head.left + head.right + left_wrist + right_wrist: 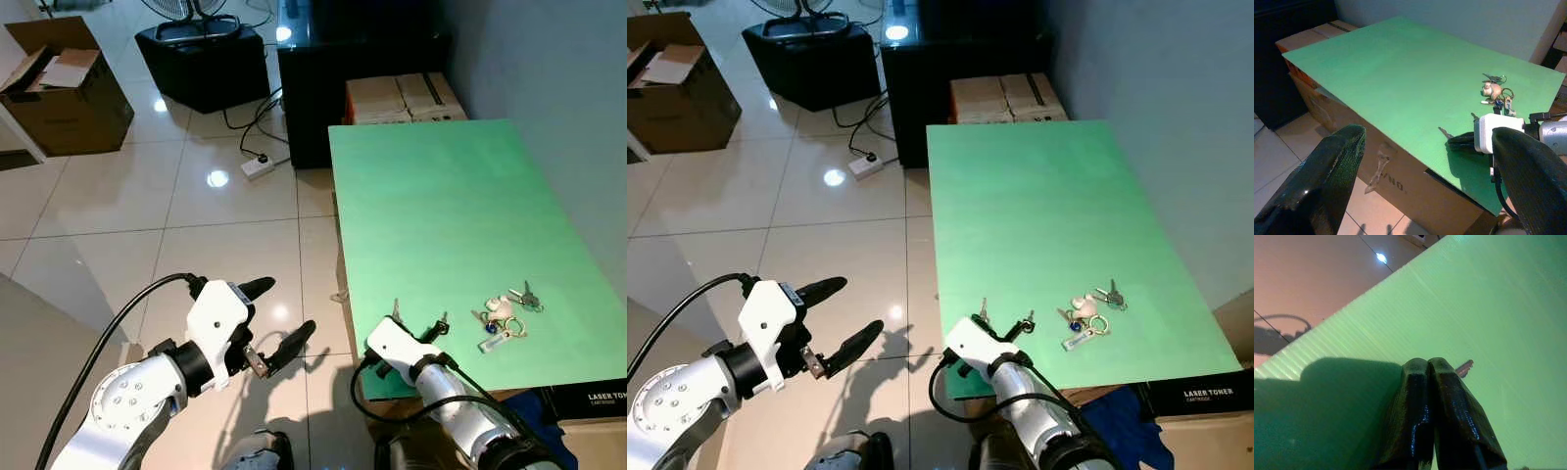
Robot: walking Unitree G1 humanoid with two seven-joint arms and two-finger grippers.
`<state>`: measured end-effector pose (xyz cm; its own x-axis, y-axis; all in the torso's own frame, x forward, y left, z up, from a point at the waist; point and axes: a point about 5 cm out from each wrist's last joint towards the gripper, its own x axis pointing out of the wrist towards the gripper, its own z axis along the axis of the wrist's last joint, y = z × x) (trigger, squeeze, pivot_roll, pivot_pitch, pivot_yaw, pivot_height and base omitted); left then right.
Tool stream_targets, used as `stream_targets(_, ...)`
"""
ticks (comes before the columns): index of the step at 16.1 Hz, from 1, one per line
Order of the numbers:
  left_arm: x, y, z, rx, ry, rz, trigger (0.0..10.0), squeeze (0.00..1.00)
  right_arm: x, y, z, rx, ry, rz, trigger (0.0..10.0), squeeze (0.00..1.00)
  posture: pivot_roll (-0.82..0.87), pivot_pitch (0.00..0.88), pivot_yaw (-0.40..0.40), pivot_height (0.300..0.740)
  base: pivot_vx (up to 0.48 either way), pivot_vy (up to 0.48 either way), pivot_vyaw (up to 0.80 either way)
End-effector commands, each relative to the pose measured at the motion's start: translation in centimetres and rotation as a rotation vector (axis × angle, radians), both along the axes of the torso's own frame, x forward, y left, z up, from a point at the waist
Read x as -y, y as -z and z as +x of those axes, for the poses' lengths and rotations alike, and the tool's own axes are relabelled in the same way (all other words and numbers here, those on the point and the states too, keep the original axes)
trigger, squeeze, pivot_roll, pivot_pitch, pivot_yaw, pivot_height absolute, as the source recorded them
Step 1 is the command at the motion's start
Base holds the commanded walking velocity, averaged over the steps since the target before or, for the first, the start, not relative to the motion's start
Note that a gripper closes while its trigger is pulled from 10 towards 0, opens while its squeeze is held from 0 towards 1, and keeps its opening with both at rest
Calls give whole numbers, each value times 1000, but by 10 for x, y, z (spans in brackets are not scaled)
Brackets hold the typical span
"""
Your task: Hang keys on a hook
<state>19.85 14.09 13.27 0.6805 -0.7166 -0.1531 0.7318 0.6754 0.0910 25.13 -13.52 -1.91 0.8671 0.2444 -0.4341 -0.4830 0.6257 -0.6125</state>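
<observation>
Your keys lie lower right on the worktop: light, loose, jangly; pinch the ring. Right tool pressed together, left tool spread.

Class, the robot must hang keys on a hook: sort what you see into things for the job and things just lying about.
For the job:
bunch of keys
right gripper, shut, near the green board's edge

Just lying about:
cardboard box
power strip
black cabinet

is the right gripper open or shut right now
Shut. In the right wrist view the right gripper has its two black fingers pressed together with no gap, low over the green board, right at a key.
</observation>
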Motion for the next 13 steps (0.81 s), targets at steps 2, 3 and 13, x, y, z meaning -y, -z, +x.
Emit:
stream_targets(2,2,4,1,-10,4,6,10000,0,5,2,-3,-4,59,13,10000,0,97,116,69,740,0,0,0)
stream_targets(3,2,4,2,-8,5,4,10000,0,6,1,-3,-1,71,23,10000,576,95,116,71,740,0,0,0)
stream_targets(13,3,1,9,6,23,4,10000,0,0,-13,-2,49,103,219,10000,1000,100,111,86,740,0,0,0)
